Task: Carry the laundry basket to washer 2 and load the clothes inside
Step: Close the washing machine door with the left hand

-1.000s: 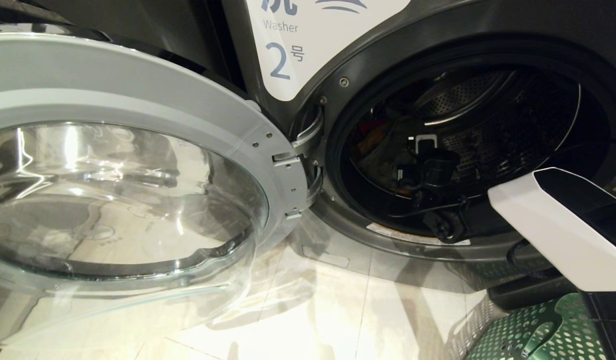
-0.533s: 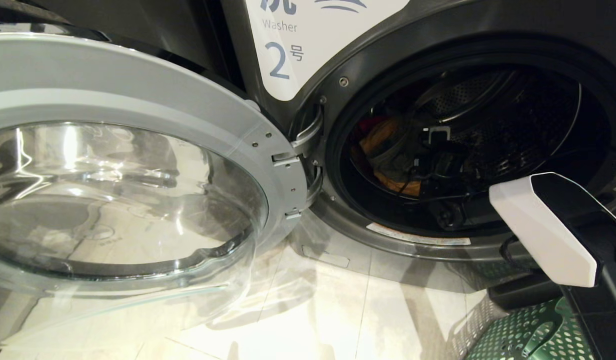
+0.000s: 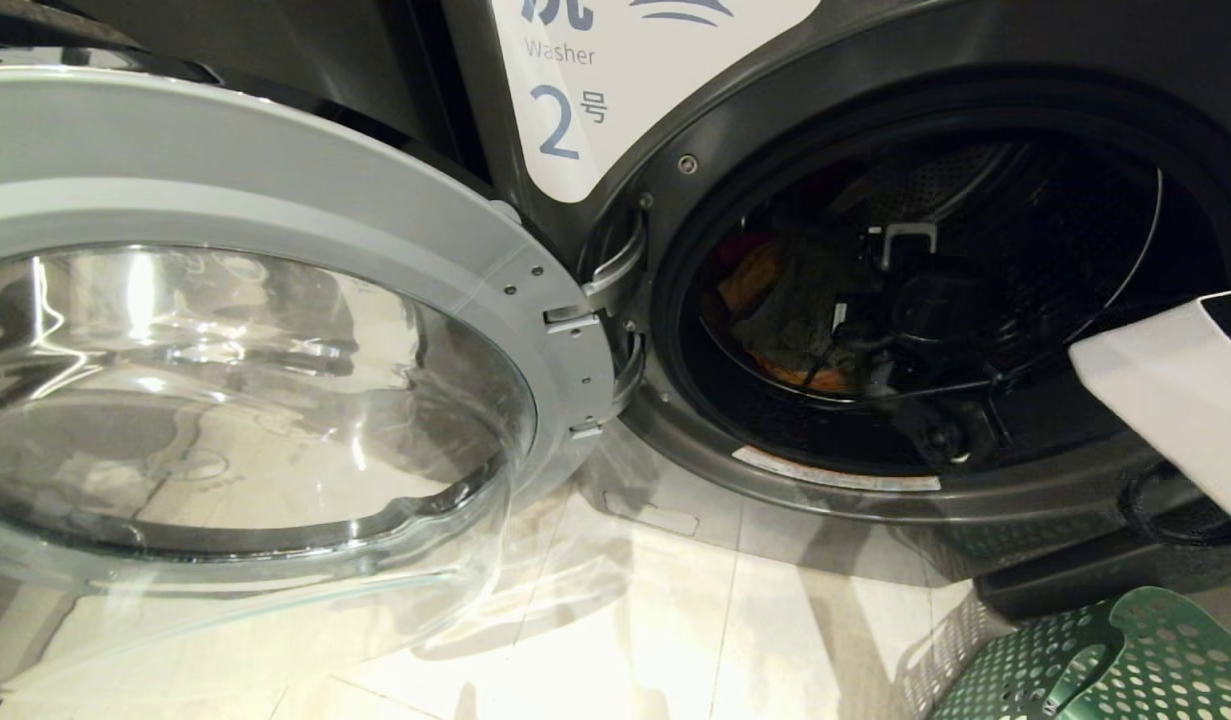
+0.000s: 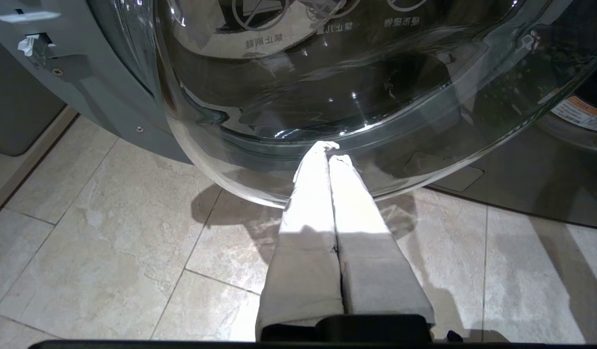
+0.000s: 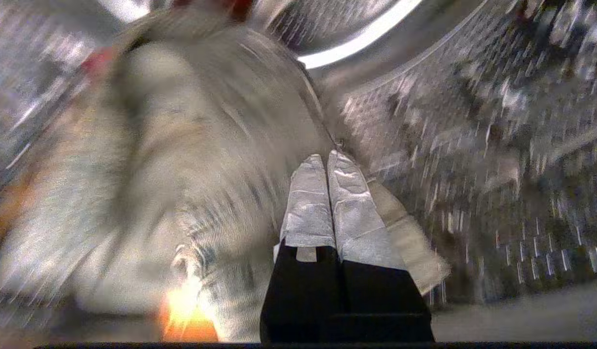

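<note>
Dark grey washer 2 [image 3: 875, 60] stands with its round glass door [image 3: 235, 400] swung wide to the left, the white label with the numeral 2 [image 3: 575, 100] between door and opening. Inside the perforated steel drum [image 3: 1035, 230] lie the clothes [image 3: 775, 320]: an orange garment shows at the low left of the drum with a grey-beige fabric over it and a hint of red behind.

The right arm [image 3: 1175, 390] reaches in through the opening from the right, its white casing crossing the rim. The right tool [image 5: 326, 162] is deep in the drum, its two taped fingers [image 5: 308, 198] pressed together and clenched on a bit of light beige cloth, with the tips just beside the pile of fabric.

The left tool [image 4: 328, 148] hangs low over the tiled floor [image 4: 99, 242], its fingers likewise pressed shut but empty, the tips close under the bulge of the open door's glass.

The green laundry basket [image 3: 1105, 660] sits on the floor below the washer opening, at the lower right of the head view.
</note>
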